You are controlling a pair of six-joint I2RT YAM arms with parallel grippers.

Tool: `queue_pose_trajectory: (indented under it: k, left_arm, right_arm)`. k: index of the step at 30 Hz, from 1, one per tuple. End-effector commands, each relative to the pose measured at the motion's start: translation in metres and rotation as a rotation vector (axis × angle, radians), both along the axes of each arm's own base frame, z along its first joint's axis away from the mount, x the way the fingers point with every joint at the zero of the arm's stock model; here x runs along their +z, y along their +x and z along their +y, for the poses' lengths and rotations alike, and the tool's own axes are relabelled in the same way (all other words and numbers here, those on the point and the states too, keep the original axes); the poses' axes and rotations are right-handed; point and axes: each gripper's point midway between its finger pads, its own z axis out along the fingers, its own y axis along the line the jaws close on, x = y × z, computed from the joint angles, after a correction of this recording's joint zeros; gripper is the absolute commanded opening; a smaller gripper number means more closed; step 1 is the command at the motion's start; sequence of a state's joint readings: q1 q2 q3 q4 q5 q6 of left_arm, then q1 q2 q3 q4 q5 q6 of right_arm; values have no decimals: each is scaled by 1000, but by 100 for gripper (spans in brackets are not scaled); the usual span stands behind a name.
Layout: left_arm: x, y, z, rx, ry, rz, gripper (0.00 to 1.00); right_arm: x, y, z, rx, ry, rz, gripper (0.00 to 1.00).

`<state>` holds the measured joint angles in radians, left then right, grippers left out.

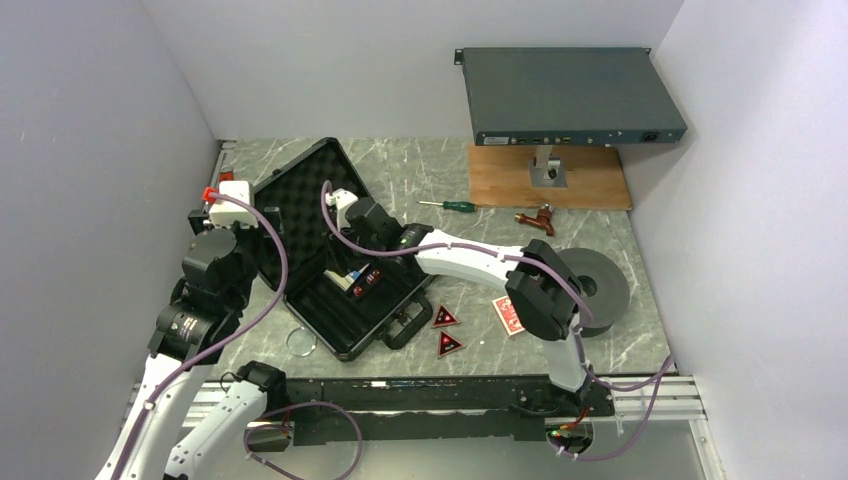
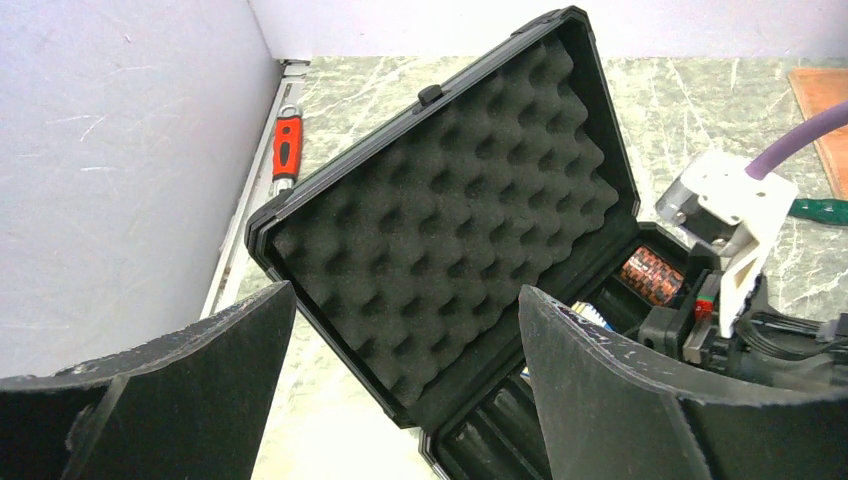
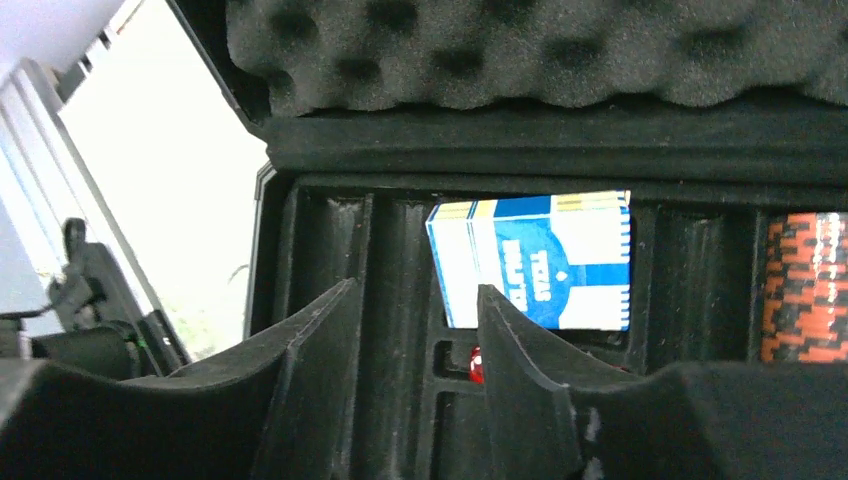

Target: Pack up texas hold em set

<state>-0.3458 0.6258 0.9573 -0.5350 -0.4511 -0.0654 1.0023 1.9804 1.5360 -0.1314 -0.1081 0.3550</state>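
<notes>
Black briefcase (image 1: 340,322) with charcoal egg-crate foam (image 2: 450,220); blue-and-white card deck (image 3: 535,260); orange-and-black patterned chip roll (image 3: 805,290); red card deck (image 1: 508,314); red-and-black triangular tokens (image 1: 445,319); grey-green marbled tabletop (image 1: 420,170) with white veins

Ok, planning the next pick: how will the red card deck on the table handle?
The red card deck lies flat, so it shouldn't roll. It looks boxed, so probably stiff and light. It may slide on the smooth table.

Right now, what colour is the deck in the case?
Deck: blue and white, right wrist view.
</notes>
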Motion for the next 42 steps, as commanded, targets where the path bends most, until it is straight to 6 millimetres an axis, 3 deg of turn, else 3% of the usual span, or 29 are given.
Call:
queue_pose_trajectory:
  k: [1,6,8,19,29,42]
  left_arm:
    - [10,1,5,23,-9,-44,88]
    - [10,2,4,19,-10,-41,88]
    - [10,2,4,18,-10,-41,88]
    - [10,2,2,11,-11,-40,88]
    - [13,0,6,17,-20,-56,88]
    - [13,1,4,9,-25,-54,88]
  right_arm:
    - [13,10,11,128,-26,-140,46]
    - [4,17,17,140,-58,-153,29]
    - [1,20,18,134,-65,-159,27]
    - [-12,37,26,102,-103,-164,25]
    - [-36,56,18,43,-164,-130,22]
    - [-60,59,10,8,-203,-69,21]
